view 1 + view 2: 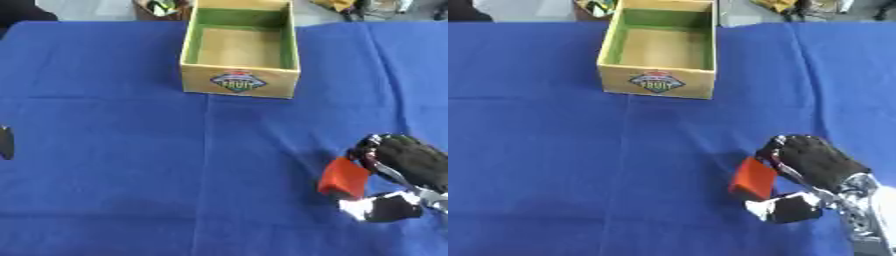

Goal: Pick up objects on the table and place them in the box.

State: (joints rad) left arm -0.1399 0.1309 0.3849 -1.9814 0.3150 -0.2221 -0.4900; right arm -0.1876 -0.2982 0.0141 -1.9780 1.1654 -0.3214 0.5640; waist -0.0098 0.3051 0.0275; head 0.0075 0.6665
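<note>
A blue cloth covers the worktop, creased in a line that runs from the far edge toward the near edge just left of centre, with a fainter crease crossing it below the box.

The box stands at the far edge of the worktop, a little right of the middle. It is an open-topped cardboard carton with yellow outer walls, green inner walls and a plain tan floor, and a diamond-shaped fruit label sits on the wall facing the robot. Nothing shows inside it.

The right hand is over the near right part of the worktop, well apart from the box. Its black back faces up, and its fingers and thumb are curled around a small red-orange block, which shows at the hand's left side, tilted slightly. A dark shadow lies on the cloth just left of the block; whether the block touches the cloth or is raised off it cannot be told. Silver and black parts of the wrist run off toward the near right corner.

The left hand appears only as a dark sliver at the left edge of the worktop, about halfway between the far and near edges, in the left eye view alone. Too little of it shows to tell how its fingers stand.

Beyond the far edge, some cluttered items lie on the floor, too indistinct to name.
</note>
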